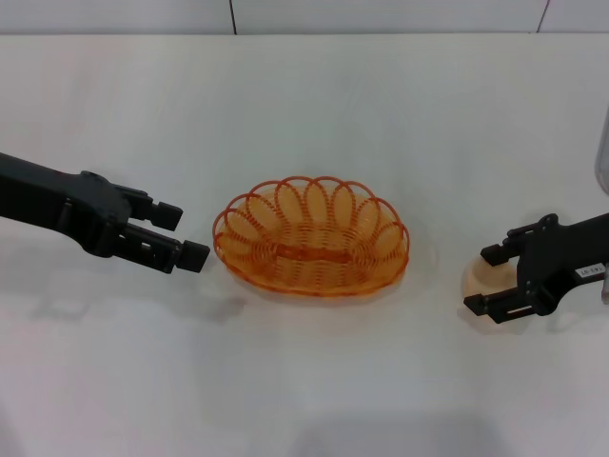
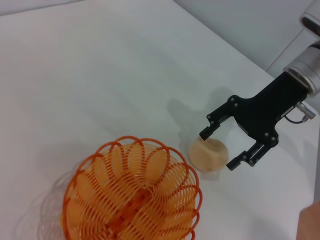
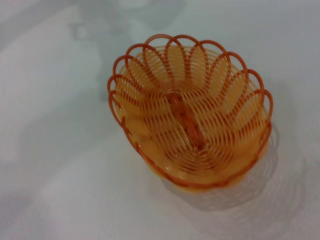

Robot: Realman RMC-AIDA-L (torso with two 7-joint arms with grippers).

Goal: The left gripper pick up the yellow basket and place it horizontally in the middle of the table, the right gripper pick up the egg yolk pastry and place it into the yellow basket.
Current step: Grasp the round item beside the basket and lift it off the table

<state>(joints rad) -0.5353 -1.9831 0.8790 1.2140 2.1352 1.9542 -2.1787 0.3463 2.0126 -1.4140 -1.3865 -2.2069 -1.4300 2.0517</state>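
The yellow basket [image 1: 312, 238] stands upright and empty in the middle of the white table, its long side across my view. It also shows in the left wrist view [image 2: 132, 195] and the right wrist view [image 3: 192, 127]. My left gripper [image 1: 183, 235] is open and empty, just left of the basket's rim and apart from it. The egg yolk pastry [image 1: 479, 276] lies on the table to the right of the basket. My right gripper [image 1: 482, 280] is open, with one jaw on each side of the pastry, as the left wrist view [image 2: 219, 149] shows around the pastry [image 2: 210, 155].
The table [image 1: 304, 105] runs back to a tiled wall. The right arm's silver wrist [image 2: 306, 74] reaches in from the right edge. Bare table surface lies in front of and behind the basket.
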